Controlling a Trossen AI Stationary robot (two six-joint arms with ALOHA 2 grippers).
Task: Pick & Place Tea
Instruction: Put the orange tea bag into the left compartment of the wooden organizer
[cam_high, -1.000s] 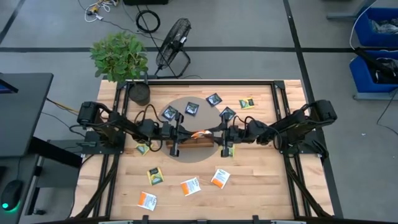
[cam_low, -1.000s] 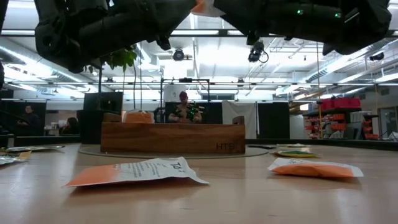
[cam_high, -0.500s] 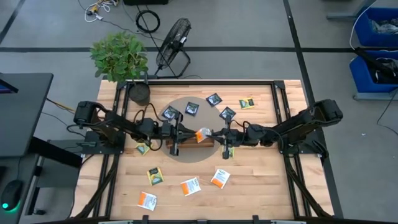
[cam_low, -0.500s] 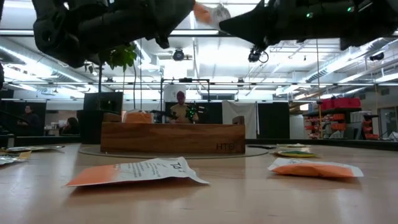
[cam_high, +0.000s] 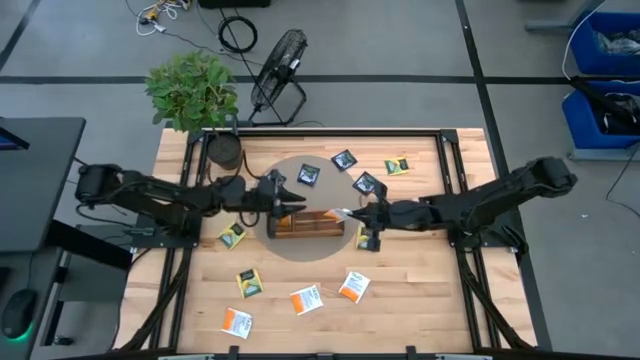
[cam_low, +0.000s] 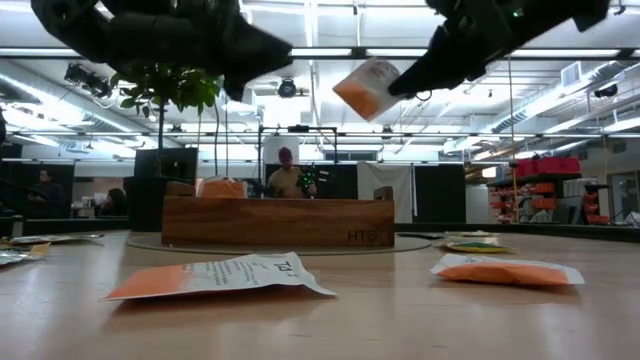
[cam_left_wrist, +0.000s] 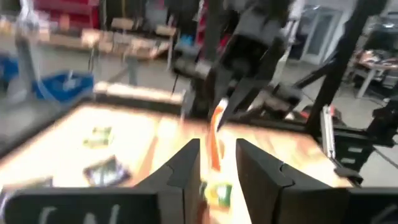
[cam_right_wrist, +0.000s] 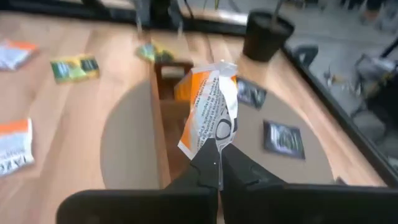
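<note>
An orange-and-white tea sachet (cam_right_wrist: 208, 112) hangs in the air above the brown wooden tray (cam_high: 305, 223), with my right gripper (cam_right_wrist: 216, 163) shut on it. In the low view the sachet (cam_low: 365, 88) juts out from that gripper (cam_low: 405, 80) toward the left arm. My left gripper (cam_left_wrist: 217, 165) stands open a short way off, over the tray's left end (cam_high: 294, 203). It points level at the sachet (cam_left_wrist: 216, 134) and touches nothing. More sachets lie flat on the table: dark navy (cam_high: 345, 159), yellow-green (cam_high: 250, 283) and orange-and-white (cam_high: 306, 298). My right gripper pinches one end of the sachet (cam_right_wrist: 210, 142) between its two fingertips. The fingers come from the table's right side, slanting a little downward. The sachet sticks out beyond the tips, slightly crumpled, lifted clear above the tray.
A potted plant (cam_high: 224, 150) stands at the table's far left corner, and a fan (cam_high: 278, 60) stands on the floor beyond it. A grey round mat (cam_high: 300, 245) lies under the tray. Loose sachets lie near the front edge (cam_high: 237, 322) and on the far right (cam_high: 398, 166).
The two grippers met over the tray with the sachet between them. My right gripper shut on it. My left gripper opened, let go and drew back toward the table's left edge. My right gripper pulled back to the right and tipped down, keeping the sachet.
</note>
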